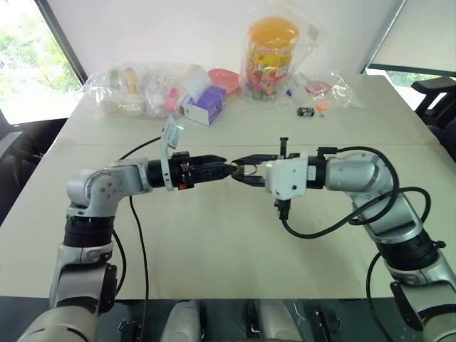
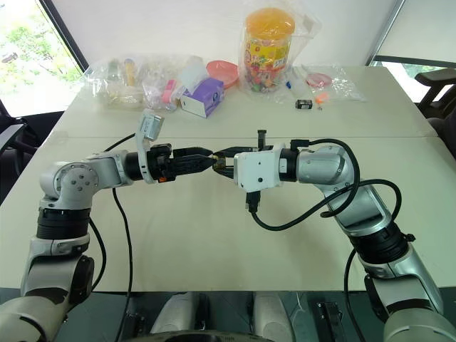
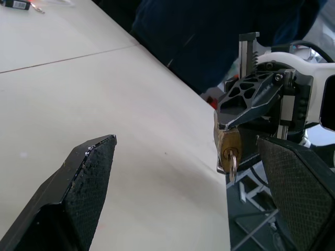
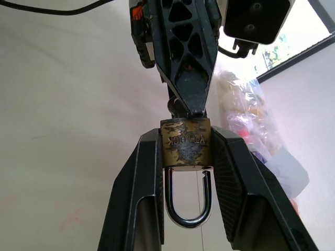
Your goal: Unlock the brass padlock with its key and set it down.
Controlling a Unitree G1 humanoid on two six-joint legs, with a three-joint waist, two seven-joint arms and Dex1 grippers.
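**Padlock pinched between two meeting claws**

While both arms reach level toward each other above the worktop [image 1: 214, 242], the right claw [image 4: 186, 157] clamps the brass padlock [image 4: 186, 142] by its sides, shackle pointing back toward the wrist and sprung free at one end. Stamped letters on the padlock are worn but still readable. Its key [image 3: 232, 163] sits in the keyhole. Tip to tip with the padlock, the left claw [image 3: 199, 172] stands wide open.
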